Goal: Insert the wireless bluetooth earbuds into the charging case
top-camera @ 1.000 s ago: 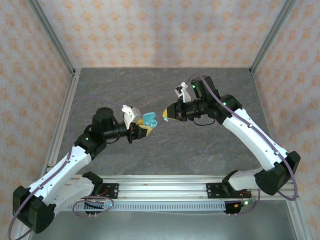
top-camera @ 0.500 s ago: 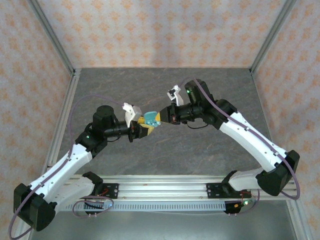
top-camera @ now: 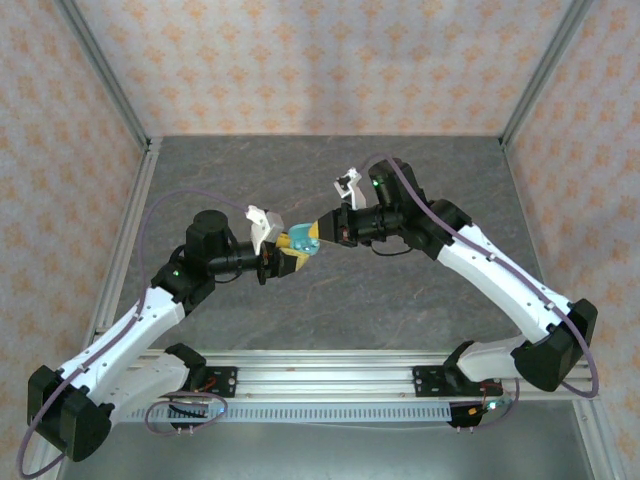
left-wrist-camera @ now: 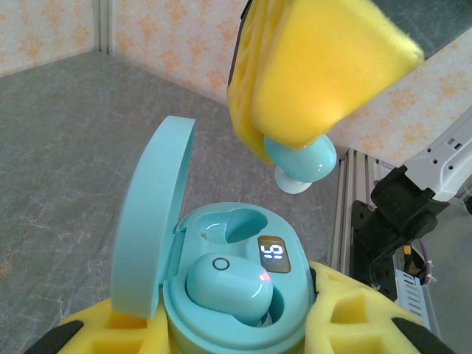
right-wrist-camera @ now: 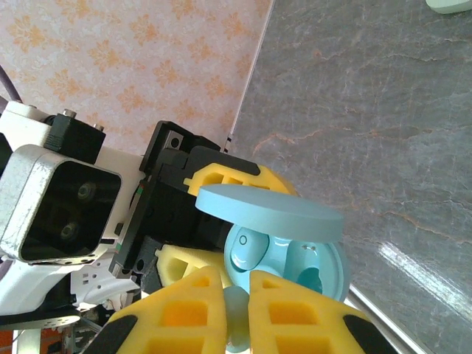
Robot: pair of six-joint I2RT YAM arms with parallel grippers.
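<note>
My left gripper (top-camera: pixel 288 256) is shut on a light teal charging case (left-wrist-camera: pixel 289 310), held above the table with its lid (left-wrist-camera: pixel 151 214) swung open. One teal earbud (left-wrist-camera: pixel 228 284) sits in the case's near slot with a red light on, and the far slot (left-wrist-camera: pixel 228 225) is empty. Just above the case hangs a second earbud (left-wrist-camera: pixel 301 158), pinched in my right gripper (right-wrist-camera: pixel 236 313), whose yellow foam fingers (left-wrist-camera: pixel 317 66) point down at it. In the right wrist view the case (right-wrist-camera: pixel 324 269) lies right behind the held earbud (right-wrist-camera: pixel 236 321).
The grey stone-patterned table (top-camera: pixel 330 180) lies below both arms, walled by patterned panels. A pale object (right-wrist-camera: pixel 450 4) rests on the table at the top right of the right wrist view. An aluminium rail (top-camera: pixel 330 375) runs along the near edge.
My right gripper has moved left with its earbud and now meets the case held by the left gripper. The left arm has barely shifted.
</note>
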